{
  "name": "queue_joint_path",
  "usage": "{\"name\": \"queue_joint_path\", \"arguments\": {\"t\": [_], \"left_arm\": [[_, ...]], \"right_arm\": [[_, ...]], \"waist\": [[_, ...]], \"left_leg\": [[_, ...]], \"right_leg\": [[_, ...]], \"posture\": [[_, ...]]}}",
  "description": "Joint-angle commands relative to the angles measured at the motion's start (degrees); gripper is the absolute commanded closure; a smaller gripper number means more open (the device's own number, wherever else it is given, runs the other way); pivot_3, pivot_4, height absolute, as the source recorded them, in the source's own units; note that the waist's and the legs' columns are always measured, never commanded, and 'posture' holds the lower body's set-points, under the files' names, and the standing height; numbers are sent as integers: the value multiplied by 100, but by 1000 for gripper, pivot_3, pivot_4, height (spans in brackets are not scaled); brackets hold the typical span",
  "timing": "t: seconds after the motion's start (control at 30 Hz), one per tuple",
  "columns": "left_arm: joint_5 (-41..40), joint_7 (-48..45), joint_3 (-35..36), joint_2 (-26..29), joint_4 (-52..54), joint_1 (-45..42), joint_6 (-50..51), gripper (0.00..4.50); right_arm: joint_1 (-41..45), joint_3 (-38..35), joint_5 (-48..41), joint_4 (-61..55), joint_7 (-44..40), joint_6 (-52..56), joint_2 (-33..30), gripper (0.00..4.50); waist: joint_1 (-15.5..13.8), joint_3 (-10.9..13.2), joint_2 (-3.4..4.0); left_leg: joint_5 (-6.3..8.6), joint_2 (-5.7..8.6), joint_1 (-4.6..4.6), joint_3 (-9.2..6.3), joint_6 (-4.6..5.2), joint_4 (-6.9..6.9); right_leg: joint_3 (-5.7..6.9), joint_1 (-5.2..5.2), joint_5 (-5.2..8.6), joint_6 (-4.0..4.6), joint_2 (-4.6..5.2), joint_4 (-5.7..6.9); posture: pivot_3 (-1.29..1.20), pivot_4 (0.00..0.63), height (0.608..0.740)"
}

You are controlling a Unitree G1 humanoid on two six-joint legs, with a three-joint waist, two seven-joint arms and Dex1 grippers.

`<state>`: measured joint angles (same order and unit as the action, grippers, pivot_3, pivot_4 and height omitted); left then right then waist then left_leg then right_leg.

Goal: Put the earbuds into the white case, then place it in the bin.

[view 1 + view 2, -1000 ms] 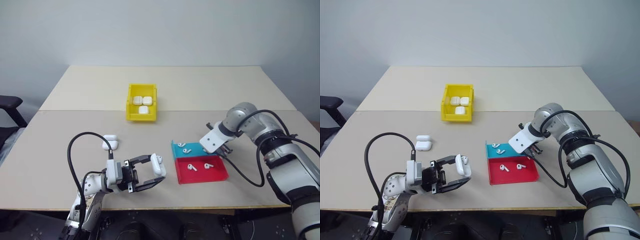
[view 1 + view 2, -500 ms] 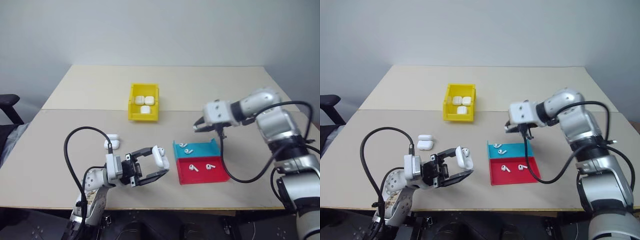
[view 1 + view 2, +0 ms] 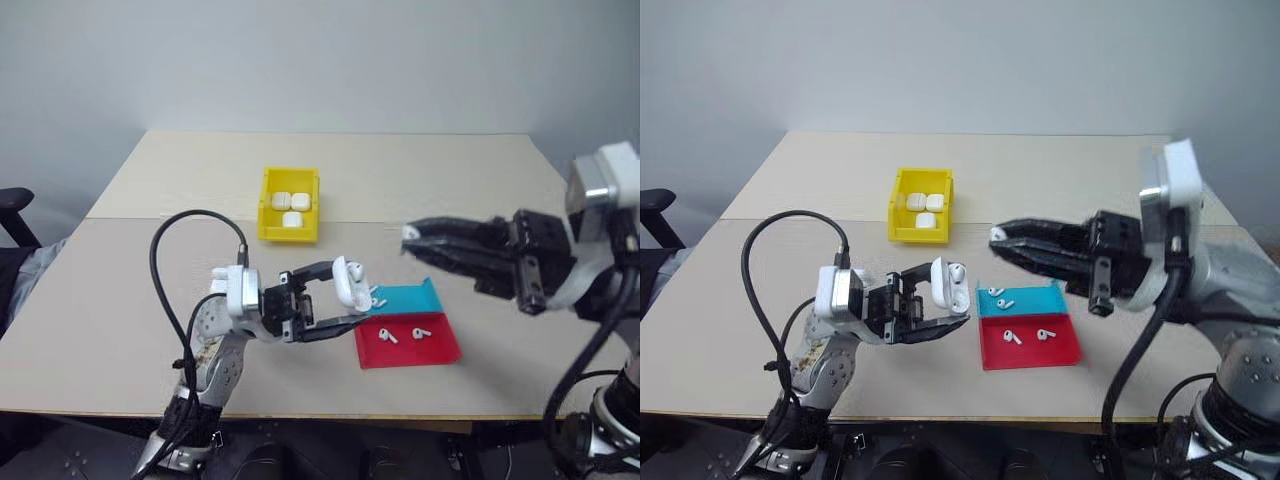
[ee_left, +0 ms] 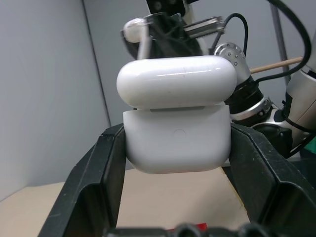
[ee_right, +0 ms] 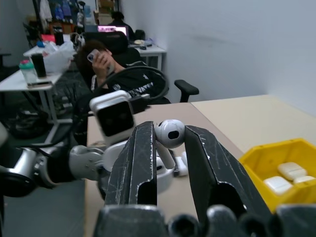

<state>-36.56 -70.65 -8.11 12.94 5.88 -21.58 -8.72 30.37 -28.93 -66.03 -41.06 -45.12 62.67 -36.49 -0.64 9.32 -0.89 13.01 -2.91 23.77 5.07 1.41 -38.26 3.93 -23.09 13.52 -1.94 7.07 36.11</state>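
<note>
The left gripper (image 4: 177, 148) clamps the white case (image 4: 177, 116) between its black fingers (image 4: 101, 177) — lid ajar; behind it, the right gripper (image 4: 148, 29) pinches an earbud (image 4: 136, 29)

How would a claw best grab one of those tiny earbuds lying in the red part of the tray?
Probably from straight above, pinching the earbud across its rounded head, as the right claw grips its own earbud. It lies flat, and there is free space around it for the fingers.

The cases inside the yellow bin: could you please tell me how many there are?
3 cases in the bin: two side by side at the far end, one nearer the robot; none seems hidden.
</note>
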Motion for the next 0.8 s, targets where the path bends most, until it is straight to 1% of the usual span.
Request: {"name": "queue_joint_path", "arguments": {"t": [0.03, 0.23, 0.5, 0.63, 0.8], "left_arm": [[-146, -115, 38, -69, -4, -266, 99, 1710], [-165, -271, 122, -57, -80, -351, 149, 1710], [-95, -249, 128, -133, -59, -288, 103, 1710], [-38, -187, 94, -216, -25, -211, 67, 1710], [-6, -122, 78, -280, 46, -145, 76, 1710]], "right_arm": [[-207, 58, -631, -238, 551, -311, -73, 3630], [-485, 461, -815, -239, 746, -658, -368, 3630], [-649, 858, -908, -167, 756, -1033, -607, 3630], [-778, 1055, -712, -237, 716, -1220, -628, 3630], [-873, 1200, -693, -208, 719, -1344, -729, 3630]], "waist": [[-2, 0, 0], [-1, 0, 0], [-4, 1, -1], [-4, 0, -1], [-3, 1, -1]], "left_leg": [[0, 0, 0, 0, 0, 0], [1, 1, 1, -1, 1, 0], [1, 1, 2, -4, 2, 0], [1, 1, 2, -4, 2, 0], [1, 1, 2, -4, 3, 0]], "right_leg": [[0, -1, 0, 0, 0, 0], [-1, -1, 1, -2, -1, -2], [-1, 0, 2, -3, -2, -4], [-1, 0, 2, -3, -2, -4], [-1, -1, 2, -4, -2, -5]], "posture": [[0, 150, 740], [0, 150, 740], [0, 150, 740], [0, 150, 740], [0, 150, 740]]}}
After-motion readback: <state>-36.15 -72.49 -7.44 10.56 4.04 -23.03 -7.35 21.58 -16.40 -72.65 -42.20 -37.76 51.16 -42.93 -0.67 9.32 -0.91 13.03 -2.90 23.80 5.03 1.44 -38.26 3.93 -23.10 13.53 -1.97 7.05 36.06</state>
